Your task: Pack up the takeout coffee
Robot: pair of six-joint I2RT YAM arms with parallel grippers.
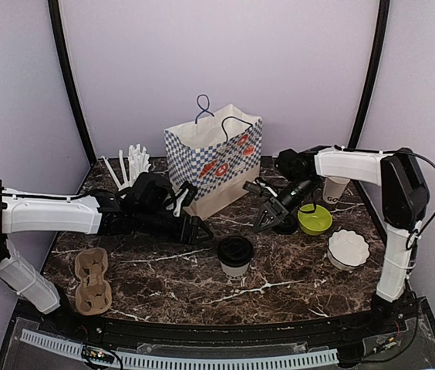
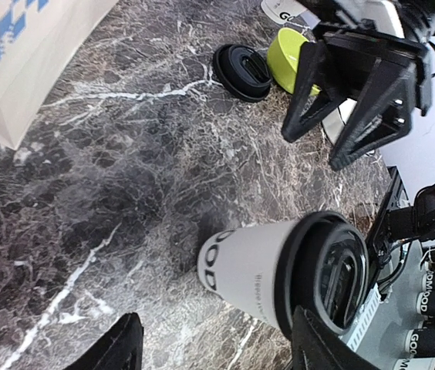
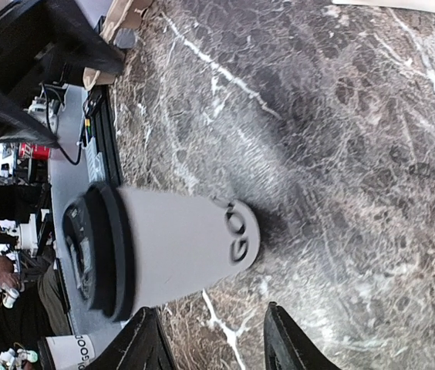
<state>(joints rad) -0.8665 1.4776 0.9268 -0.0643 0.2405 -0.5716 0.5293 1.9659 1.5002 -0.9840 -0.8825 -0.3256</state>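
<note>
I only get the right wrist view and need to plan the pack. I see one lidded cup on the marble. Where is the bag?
Observer: The checkered paper bag stands upright at centre rear, behind the lidded cup.
Operator: Is there a second cup?
Observer: Yes, a white cup stands at the right rear, behind the lime-green bowl. The right arm hides its top.
Operator: Any loose lid?
Observer: A black lid lies flat beside that bowl.
</note>
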